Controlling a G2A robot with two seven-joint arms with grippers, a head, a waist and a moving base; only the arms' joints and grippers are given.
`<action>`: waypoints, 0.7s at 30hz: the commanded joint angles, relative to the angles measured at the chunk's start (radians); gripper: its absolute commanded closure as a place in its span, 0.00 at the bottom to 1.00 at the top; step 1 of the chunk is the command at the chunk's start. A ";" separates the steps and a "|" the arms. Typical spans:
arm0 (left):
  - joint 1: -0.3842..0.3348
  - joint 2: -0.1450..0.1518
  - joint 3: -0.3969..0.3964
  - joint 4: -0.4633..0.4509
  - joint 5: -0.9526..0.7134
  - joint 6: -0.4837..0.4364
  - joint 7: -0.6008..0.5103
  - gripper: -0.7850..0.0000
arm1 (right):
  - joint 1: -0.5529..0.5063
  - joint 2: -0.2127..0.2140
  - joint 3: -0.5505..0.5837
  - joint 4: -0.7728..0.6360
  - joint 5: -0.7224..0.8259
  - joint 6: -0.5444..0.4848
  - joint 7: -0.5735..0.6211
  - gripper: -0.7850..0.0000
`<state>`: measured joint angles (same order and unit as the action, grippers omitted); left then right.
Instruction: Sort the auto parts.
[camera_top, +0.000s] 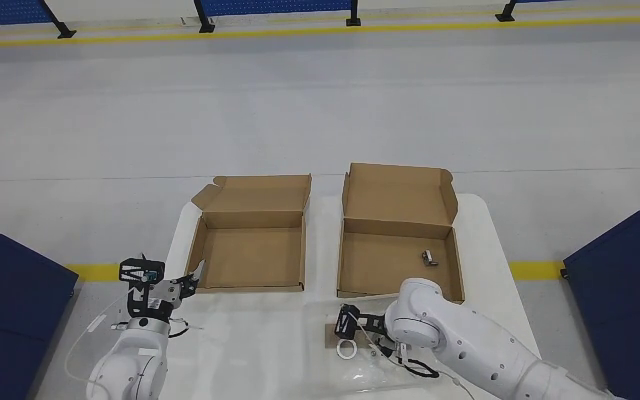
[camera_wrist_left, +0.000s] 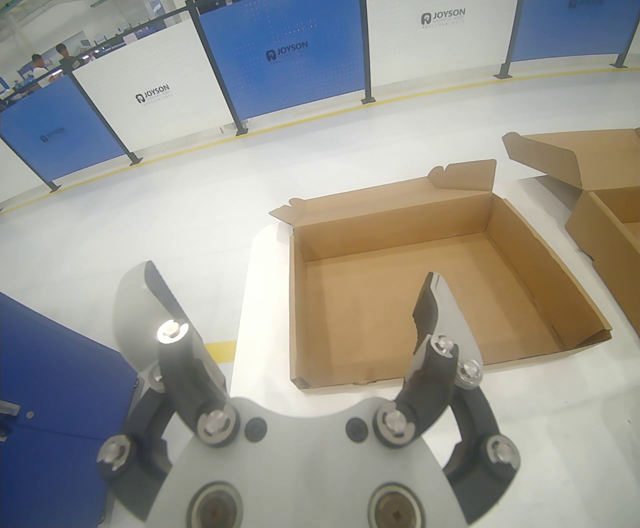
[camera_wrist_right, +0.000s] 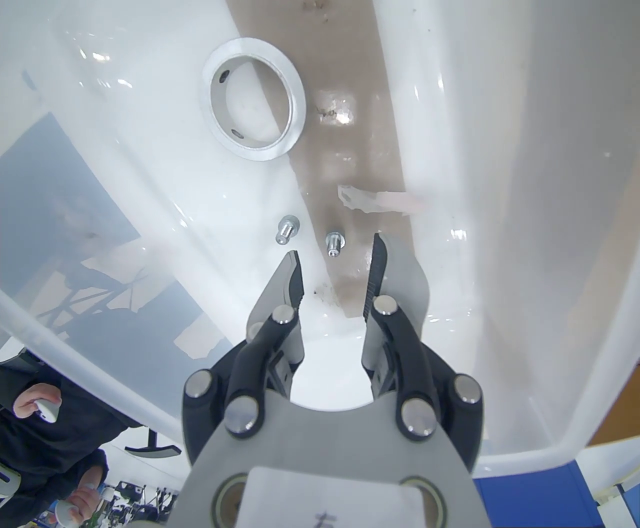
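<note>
Ring (camera_top: 340, 349) shows from above; right wrist view adds two bolts (camera_wrist_right: 334, 243) nearby.

White table (camera_top: 322, 250), rounded corners. Three things sit directly on it.

1. Left cardboard box (camera_wrist_left: 425, 295): open, lid flaps standing at the far wall. It lies just ahead of the fingers (camera_wrist_left: 445, 310) of the left gripper (camera_wrist_left: 290, 275). Its left wall shows in the gap between the fingertips.
2. Right cardboard box (camera_top: 400, 255): open, lid folded back. It stands beside the first with a strip of bare table between, well out past the left gripper's inner finger.
3. Clear plastic bin (camera_wrist_right: 525, 200): at the table's near edge. Its floor is directly under and ahead of the fingers (camera_wrist_right: 400, 270) of the right gripper (camera_wrist_right: 335, 247).

A brown strip (camera_wrist_right: 350, 150) shows through the bin floor, running away from the right fingertips. Cannot tell whether it lies on the table or is stuck to the bin.
</note>
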<state>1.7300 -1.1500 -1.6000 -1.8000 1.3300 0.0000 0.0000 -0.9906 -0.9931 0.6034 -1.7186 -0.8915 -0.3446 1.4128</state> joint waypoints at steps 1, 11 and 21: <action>0.000 0.000 0.000 0.000 0.000 0.000 0.000 0.00 | 0.004 -0.003 -0.005 0.008 0.001 0.001 -0.001 0.71; 0.000 0.000 0.000 0.000 0.000 0.000 0.000 0.00 | 0.021 -0.019 -0.024 0.046 0.012 0.002 0.002 0.81; 0.000 0.000 0.000 0.000 0.000 0.000 0.000 0.00 | 0.033 -0.032 -0.039 0.078 0.022 -0.007 -0.005 0.83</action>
<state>1.7300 -1.1500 -1.6000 -1.8000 1.3300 0.0000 0.0000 -0.9584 -1.0240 0.5661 -1.6446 -0.8703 -0.3509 1.4094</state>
